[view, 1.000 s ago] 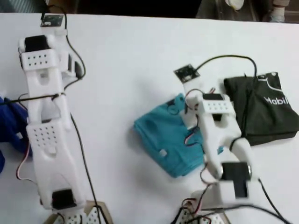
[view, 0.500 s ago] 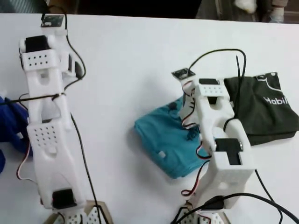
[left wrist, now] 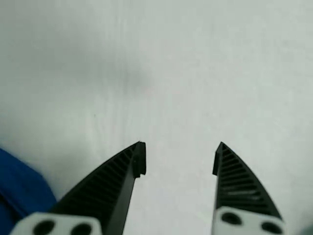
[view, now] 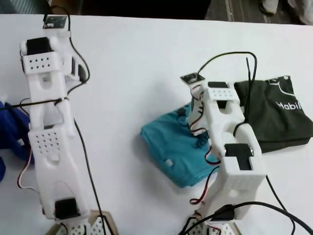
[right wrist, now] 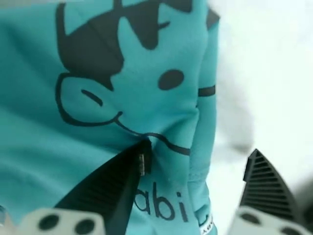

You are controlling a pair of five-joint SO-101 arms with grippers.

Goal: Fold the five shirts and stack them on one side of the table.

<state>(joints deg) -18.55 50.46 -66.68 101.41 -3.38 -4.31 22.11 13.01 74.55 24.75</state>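
White surface [view: 146, 54] meets dark floor [view: 146, 7] at its far edge. Left gripper [left wrist: 178, 149] gapes empty above it; right gripper [right wrist: 198, 152] spreads wide, holding nothing, over a folded teal fabric shirt [right wrist: 98, 98].

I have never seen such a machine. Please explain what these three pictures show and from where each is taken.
These are two small white robot arms at a white table. One picture looks down from above on the left arm and the right arm. The other two come from cameras on the wrists; the black prongs are each arm's own gripper. The left gripper is open over the table, near a blue cloth. The right gripper is open at the edge of a teal shirt, one finger against it. A folded dark shirt lies beside the teal one. Nothing is held.
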